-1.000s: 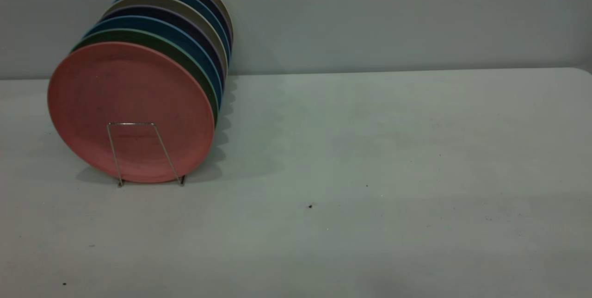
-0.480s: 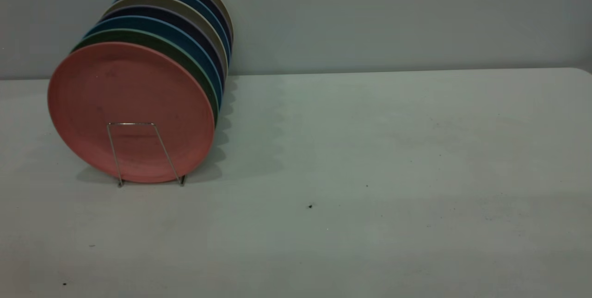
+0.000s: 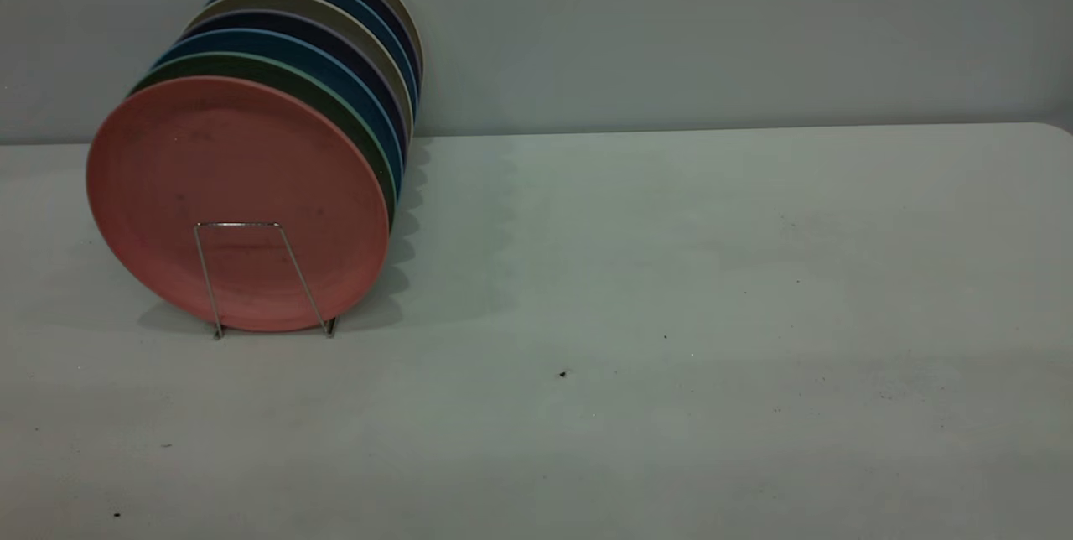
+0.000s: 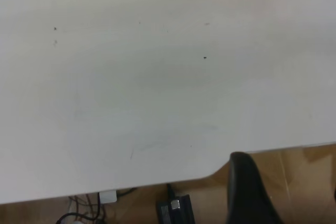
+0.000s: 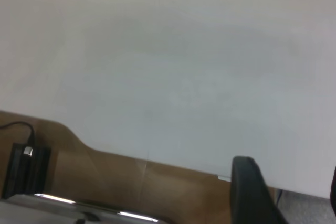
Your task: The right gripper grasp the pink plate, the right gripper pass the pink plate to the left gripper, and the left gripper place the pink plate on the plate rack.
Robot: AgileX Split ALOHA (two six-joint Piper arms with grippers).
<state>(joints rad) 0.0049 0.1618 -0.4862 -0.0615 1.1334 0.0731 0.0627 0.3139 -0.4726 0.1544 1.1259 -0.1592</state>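
- Right gripper [image 5: 287,165], slim and black with pointed fingers, hangs over the near edge of the pale grey table [image 3: 671,272]. It is released and holds nothing: one finger shows and a dark sliver of the other sits far off from it.
- Bulky black left gripper [image 4: 252,198] also hangs at the table edge, well away from the plates. Only one wedge finger shows, but it is released, not clenched. Neither arm appears in the exterior view.
- Round salmon-pink plastic plate [image 3: 235,179] stands upright at the front of the thin shiny wire plate rack [image 3: 243,225]. It sits just behind the front loop and just ahead of a dark green plate [image 3: 251,62] with a paler rim. The placing looks done.
- Risk: the front loop reaches under half the pink plate's height, so a knock to the table or a sweeping arm could tip the plate forward over the wire.
- Risk: the whole row of plates leans one way. If the rack slides on the smooth table, the pink plate at the open end would likely go first.
- Risk: a reach back toward the rack could clip the plate's rim and roll it out sideways.
- Writing: none can be read on the plates, the rack or the table. A small black box [image 4: 176,211] below the table edge shows no legible label.
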